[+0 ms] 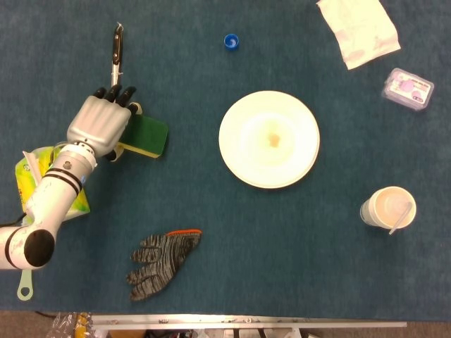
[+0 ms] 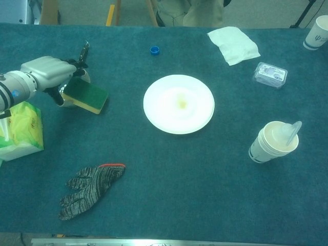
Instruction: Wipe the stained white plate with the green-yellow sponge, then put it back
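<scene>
Table: a dark blue-green cloth-covered table point(image 1: 211, 211) fills both views.
Left arm: the white-and-silver robot left arm point(image 1: 49, 204) reaches in from the lower left edge over the yellow-green packet.
Plate: the round white plate point(image 1: 269, 139) lies near the middle of the table with a small yellowish stain at its centre — well apart from the sponge.
Left hand: the silver left hand with black fingers point(image 1: 102, 123) is at the left end of the sponge, fingers spread around it; whether it actually grips the sponge cannot be told.
Glove: a grey-and-black knitted glove with an orange cuff point(image 1: 161, 255) lies flat toward the front edge.
Napkin: a crumpled white paper napkin point(image 1: 358, 29) sits at the far right corner.
Packet: a yellow-green plastic packet point(image 2: 19, 130) lies at the left edge.
Cup: a white paper cup with a plastic spoon in it point(image 1: 389, 208) stands to the right of the plate.
Sponge: the rectangular green-yellow sponge point(image 1: 146, 136) lies on the table left of the plate, green face up.
Box: a small clear plastic box with a purple label point(image 1: 407, 89) — near the napkin.
Knife: a small black-handled knife point(image 1: 116, 53) lies just beyond the hand.
Cap: a small blue bottle cap point(image 1: 231, 41) sits beyond the plate.
</scene>
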`<act>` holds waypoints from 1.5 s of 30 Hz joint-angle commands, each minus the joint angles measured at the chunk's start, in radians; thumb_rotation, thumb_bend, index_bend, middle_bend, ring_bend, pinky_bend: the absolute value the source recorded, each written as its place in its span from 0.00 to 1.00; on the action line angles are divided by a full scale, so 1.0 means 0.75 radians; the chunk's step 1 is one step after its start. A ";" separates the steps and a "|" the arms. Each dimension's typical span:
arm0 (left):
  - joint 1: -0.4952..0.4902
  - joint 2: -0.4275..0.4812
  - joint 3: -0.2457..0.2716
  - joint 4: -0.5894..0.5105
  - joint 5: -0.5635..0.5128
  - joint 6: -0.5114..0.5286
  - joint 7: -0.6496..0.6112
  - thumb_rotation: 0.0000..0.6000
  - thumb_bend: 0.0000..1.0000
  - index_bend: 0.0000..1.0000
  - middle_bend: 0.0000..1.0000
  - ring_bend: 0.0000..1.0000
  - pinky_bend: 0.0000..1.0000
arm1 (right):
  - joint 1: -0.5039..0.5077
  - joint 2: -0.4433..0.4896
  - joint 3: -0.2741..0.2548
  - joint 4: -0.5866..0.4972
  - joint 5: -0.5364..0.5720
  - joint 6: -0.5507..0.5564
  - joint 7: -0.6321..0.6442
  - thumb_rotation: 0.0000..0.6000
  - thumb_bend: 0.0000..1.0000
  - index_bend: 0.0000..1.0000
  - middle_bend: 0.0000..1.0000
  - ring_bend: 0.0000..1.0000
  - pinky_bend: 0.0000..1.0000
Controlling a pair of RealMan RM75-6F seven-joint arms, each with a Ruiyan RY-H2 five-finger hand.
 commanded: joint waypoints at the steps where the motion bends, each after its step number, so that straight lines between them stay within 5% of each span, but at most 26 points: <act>1: -0.006 0.003 0.006 -0.005 -0.007 0.004 0.001 1.00 0.28 0.21 0.04 0.00 0.10 | 0.000 0.000 -0.001 0.003 0.000 -0.003 0.002 1.00 0.16 0.01 0.11 0.01 0.27; 25: -0.074 0.005 0.050 -0.044 -0.112 0.034 0.038 1.00 0.28 0.20 0.04 0.00 0.10 | -0.006 -0.002 -0.002 0.038 0.000 -0.004 0.044 1.00 0.16 0.01 0.11 0.01 0.27; 35: -0.071 -0.009 0.051 -0.038 -0.132 0.068 0.013 1.00 0.28 0.33 0.11 0.02 0.10 | -0.009 0.000 -0.001 0.035 -0.007 0.004 0.048 1.00 0.16 0.01 0.11 0.01 0.27; 45: -0.084 0.098 0.006 -0.202 -0.127 0.034 -0.082 1.00 0.28 0.35 0.14 0.04 0.11 | -0.004 -0.006 0.000 0.038 -0.016 0.001 0.059 1.00 0.16 0.01 0.11 0.01 0.27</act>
